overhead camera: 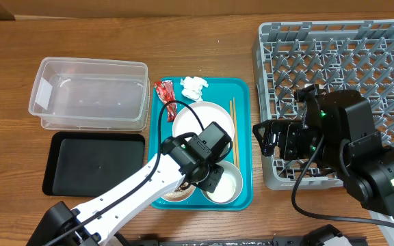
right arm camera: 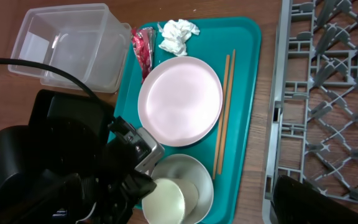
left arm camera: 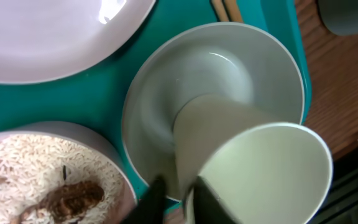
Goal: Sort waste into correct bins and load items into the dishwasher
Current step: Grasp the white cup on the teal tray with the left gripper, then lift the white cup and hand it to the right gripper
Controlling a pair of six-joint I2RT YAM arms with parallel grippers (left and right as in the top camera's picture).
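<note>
Left end effector (left arm camera: 180, 198) clamps cup (left arm camera: 260, 168) rim, jaws narrow; cup tilted in empty bowl (left arm camera: 160, 87). Dish rack (overhead camera: 334, 61) right of bowl, nearer right end effector (overhead camera: 269, 138), opening unclear.

Teal tray (right arm camera: 244, 74) lies between the clear tub (right arm camera: 67, 46), far left, and the grey rack (right arm camera: 328, 106), right. On the tray: white plate (right arm camera: 179, 99) central; chopsticks (right arm camera: 224, 112) just right of it, running near to far; tissue (right arm camera: 178, 34) at the far edge; red wrapper (right arm camera: 143, 50) far left. Near end: bowl (right arm camera: 194, 171) containing a tilted cup (right arm camera: 165, 200). Left arm (right arm camera: 55, 162) overhangs the near left.
</note>
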